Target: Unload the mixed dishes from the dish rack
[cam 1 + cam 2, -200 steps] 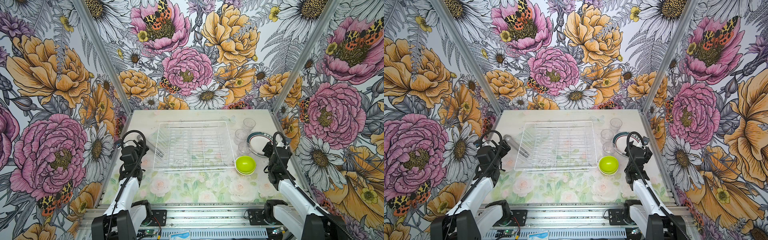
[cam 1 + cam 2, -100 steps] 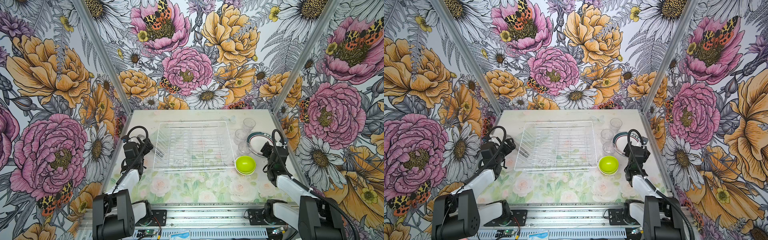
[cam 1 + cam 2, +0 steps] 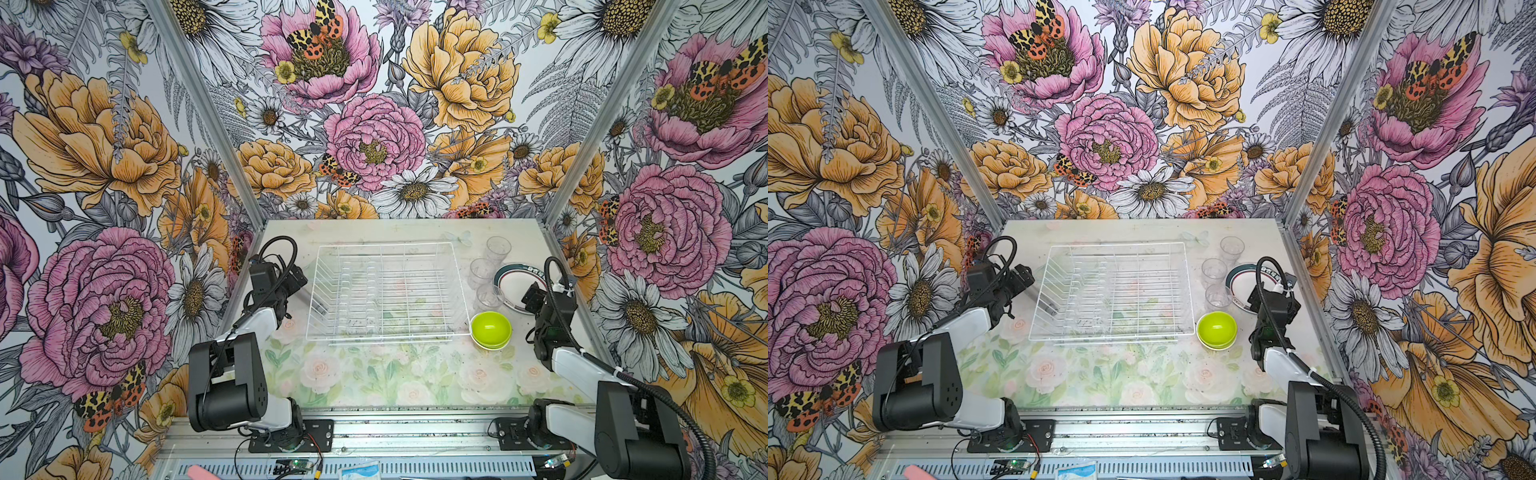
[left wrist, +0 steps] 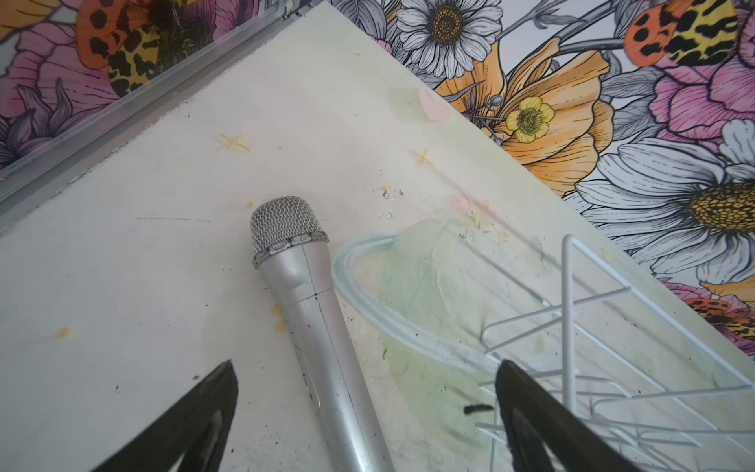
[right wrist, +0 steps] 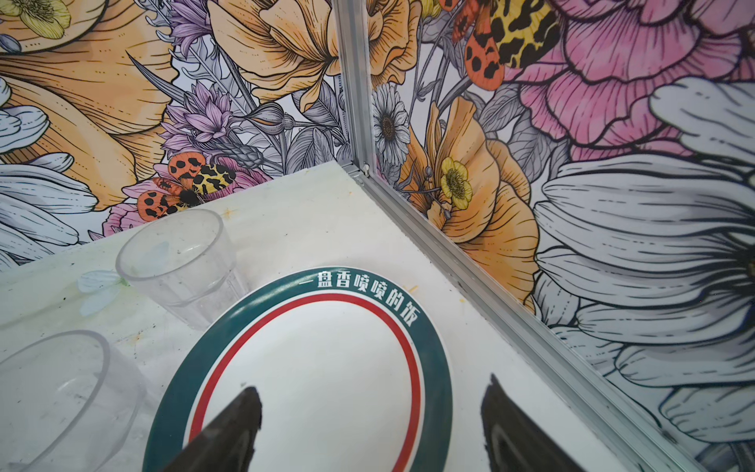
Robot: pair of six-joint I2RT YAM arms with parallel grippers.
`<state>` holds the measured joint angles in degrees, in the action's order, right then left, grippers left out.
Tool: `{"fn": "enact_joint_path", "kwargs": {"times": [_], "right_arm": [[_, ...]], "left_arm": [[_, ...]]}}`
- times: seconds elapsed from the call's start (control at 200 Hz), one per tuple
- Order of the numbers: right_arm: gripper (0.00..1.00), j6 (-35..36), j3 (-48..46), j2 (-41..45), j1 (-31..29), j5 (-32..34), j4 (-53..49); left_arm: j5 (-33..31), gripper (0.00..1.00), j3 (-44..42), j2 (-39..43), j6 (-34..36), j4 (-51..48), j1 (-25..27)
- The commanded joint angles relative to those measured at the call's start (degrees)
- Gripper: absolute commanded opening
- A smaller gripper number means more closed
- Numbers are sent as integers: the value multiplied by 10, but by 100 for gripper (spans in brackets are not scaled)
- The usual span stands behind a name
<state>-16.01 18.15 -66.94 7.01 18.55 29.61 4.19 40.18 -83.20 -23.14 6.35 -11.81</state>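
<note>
Although the dish rack stands plainly in the middle of the tabletop with no dish in its slots, much beside it is only half seen. Right of it the dark-rimmed plate is partly covered by the right arm in both top views. Whether more plates lie under it cannot be told, and the right wrist view cuts off its near edge. Three clear tumblers stand upright just right of the rack, beside the plate, their walls faint against the pale surface. The lime-green bowl sits by the rack's near right corner on something whose edge peeps out below it, too little to name. Left of the rack a silver microphone lies flat, its head hidden under the left hand in both top views and its tail cut off in the left wrist view. Since a second ago both arms have reached further forward, elbows drawn up toward the near edge. The left hand has come over the microphone, which then lay uncovered, while rack and dishes lie where they were. That hand is spread wide, one finger on either side of the microphone's handle, gripping nothing. The right hand hangs over the plate, fingers well apart and empty.
</note>
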Motion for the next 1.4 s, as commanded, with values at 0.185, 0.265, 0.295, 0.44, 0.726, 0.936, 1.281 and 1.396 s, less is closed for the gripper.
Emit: {"fn": "enact_joint_path", "kwargs": {"times": [0.185,0.265,0.295,0.44,0.726,0.936,1.281,1.396], "right_arm": [[85,-9,-8,-29,8,-7,62],[85,-10,-5,-42,10,-15,77],[85,-9,-3,-49,10,-18,82],[85,-5,11,-75,10,-21,94],[85,-4,23,-122,10,-55,136],[85,2,20,-126,10,-66,145],[85,38,15,-137,7,-152,180],[85,51,22,-144,2,-165,174]], "left_arm": [[-6,99,-17,4,76,74,3],[-8,99,-28,-5,85,115,2],[-3,99,-29,-10,92,125,2],[-19,99,-32,-33,114,157,6],[-9,99,-49,-56,130,217,7],[-11,99,-49,-57,134,218,11],[17,99,-74,-44,191,260,48],[15,99,-91,-45,218,293,70]]}}
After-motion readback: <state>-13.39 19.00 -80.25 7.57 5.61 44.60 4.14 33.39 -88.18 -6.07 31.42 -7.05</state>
